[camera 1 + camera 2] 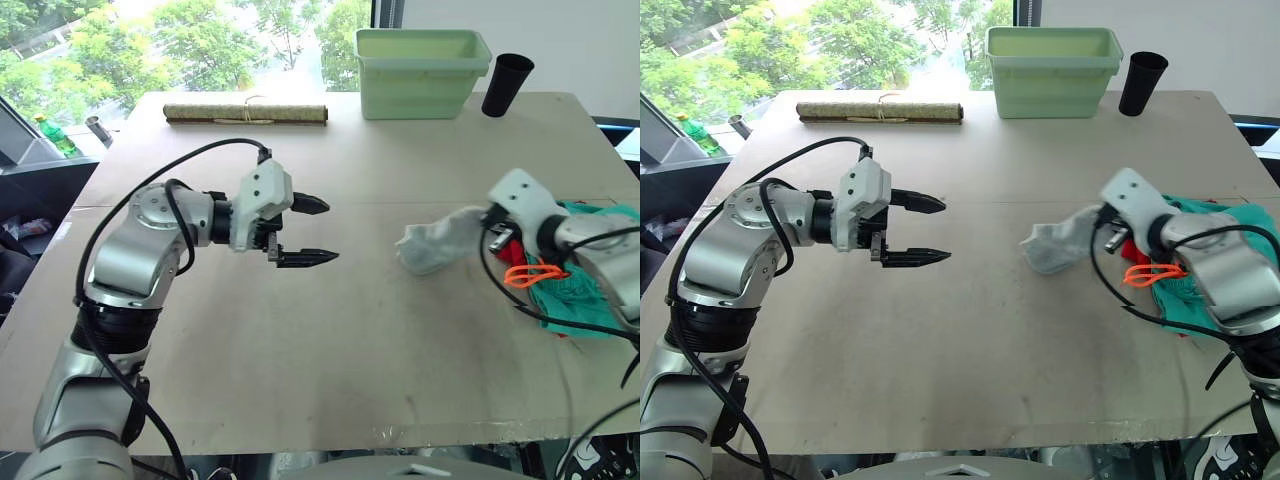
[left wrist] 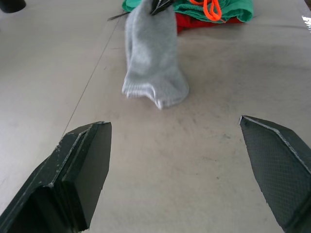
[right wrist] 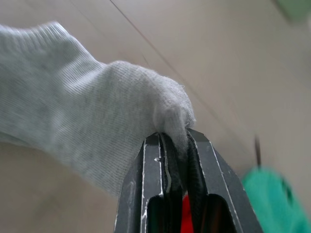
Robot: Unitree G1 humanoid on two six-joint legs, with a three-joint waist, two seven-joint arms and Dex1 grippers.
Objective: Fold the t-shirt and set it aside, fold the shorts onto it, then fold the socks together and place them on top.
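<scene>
Light-grey socks (image 1: 435,245) hang from my right gripper (image 1: 495,235), their free end resting on the table right of centre. In the right wrist view that gripper's fingers (image 3: 146,194) are shut on a bunched edge of the socks (image 3: 87,126). Just behind the gripper lie the teal-green shorts (image 1: 585,290) with an orange drawstring (image 1: 530,272), folded on top of the red t-shirt (image 2: 194,22), of which a strip shows under them. My left gripper (image 1: 328,232) hovers open over the table's middle, pointing at the socks (image 2: 153,63) and well short of them.
A pale green bin (image 1: 420,70) and a black cup (image 1: 507,85) stand at the table's far right. A rolled mat (image 1: 245,113) lies along the far edge. The garment pile sits near the table's right edge.
</scene>
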